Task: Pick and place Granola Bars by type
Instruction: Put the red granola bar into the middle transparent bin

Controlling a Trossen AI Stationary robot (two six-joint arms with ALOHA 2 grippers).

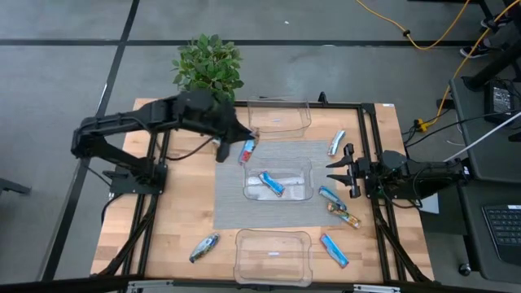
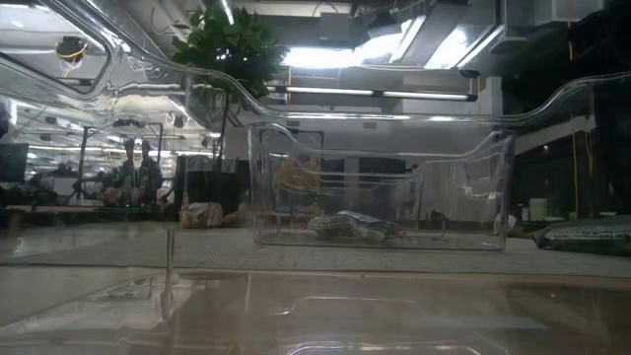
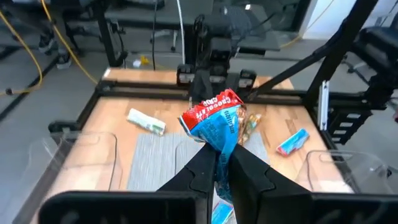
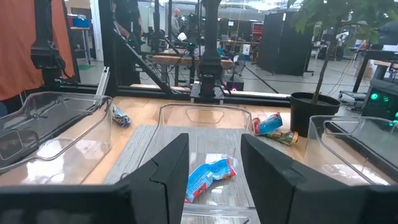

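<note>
My left gripper [image 1: 242, 143] hangs over the grey mat's far left corner, shut on a blue granola bar with a red end [image 3: 214, 121]. A blue bar [image 1: 271, 183] lies in the middle clear bin [image 1: 303, 194]. Loose bars lie on the table: a silvery one [image 1: 336, 142] at the far right, a blue one [image 1: 331, 195] and a brown-orange one [image 1: 343, 216] at the right, another blue one [image 1: 334, 250] near right, and a silvery one [image 1: 203, 247] near left. My right gripper [image 1: 338, 169] waits open at the right edge. My left gripper pinches the bar's blue end [image 3: 219, 152] between its two fingers [image 3: 198, 174]. The crumpled wrapper sticks out beyond the fingertips, its red end [image 3: 208, 109] free. The bar is lifted clear of the mat and of the bins.
A clear bin [image 1: 281, 119] stands at the far edge and another [image 1: 273, 254] at the near edge, with the grey mat [image 1: 229, 203] between them. A potted plant [image 1: 209, 63] stands behind the far edge, close to my left arm.
</note>
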